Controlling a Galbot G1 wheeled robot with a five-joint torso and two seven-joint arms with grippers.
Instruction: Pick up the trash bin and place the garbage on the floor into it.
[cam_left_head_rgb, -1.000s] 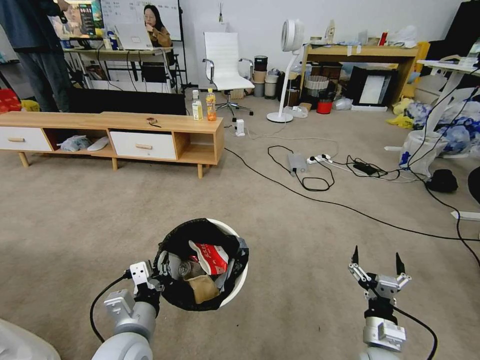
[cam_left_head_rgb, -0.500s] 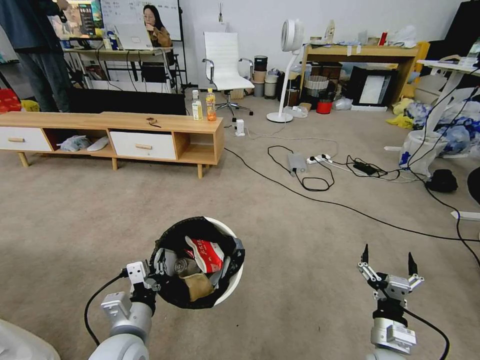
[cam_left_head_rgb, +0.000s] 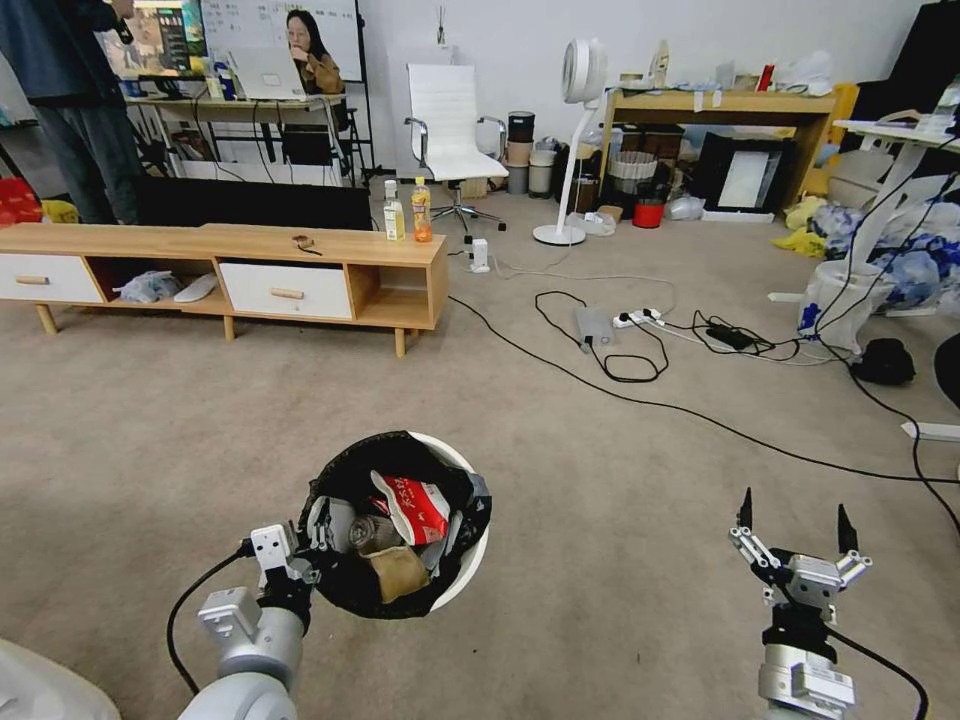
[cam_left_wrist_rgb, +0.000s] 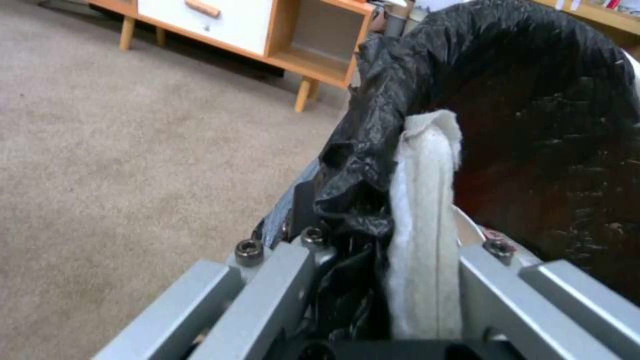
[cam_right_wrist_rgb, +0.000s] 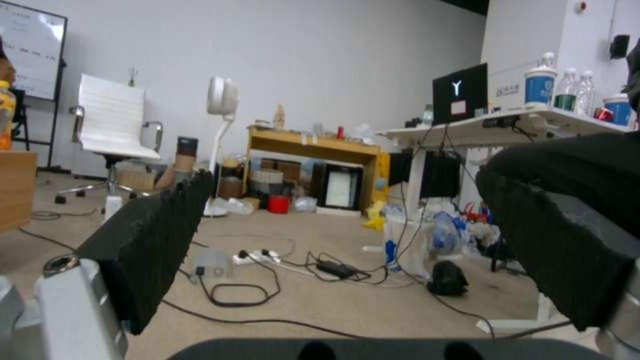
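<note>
Low centre of the head view: trash bin (cam_left_head_rgb: 455, 575) held off the carpet (cam_left_head_rgb: 600, 470) by the left gripper (cam_left_head_rgb: 300, 548) clamped on its bagged rim, already holding a snack wrapper (cam_left_head_rgb: 412, 508), brown paper bag (cam_left_head_rgb: 398, 572) and probably a can. Lower right: right gripper (cam_left_head_rgb: 795, 525) spread wide, holding nothing. Risk of slippage from a pinch on loose bag and tissue (cam_left_wrist_rgb: 427, 220); black cables (cam_left_head_rgb: 640, 400) and TV bench (cam_left_head_rgb: 230, 262) ahead.

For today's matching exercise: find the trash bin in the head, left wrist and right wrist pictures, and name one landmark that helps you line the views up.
Head view: the trash bin sits low, left of centre, its rim held by the left gripper.
Left wrist view: its black-lined rim stands close up, clamped between the fingers.
Right wrist view: not in it.
Shared landmark: the wooden TV cabinet.
</note>
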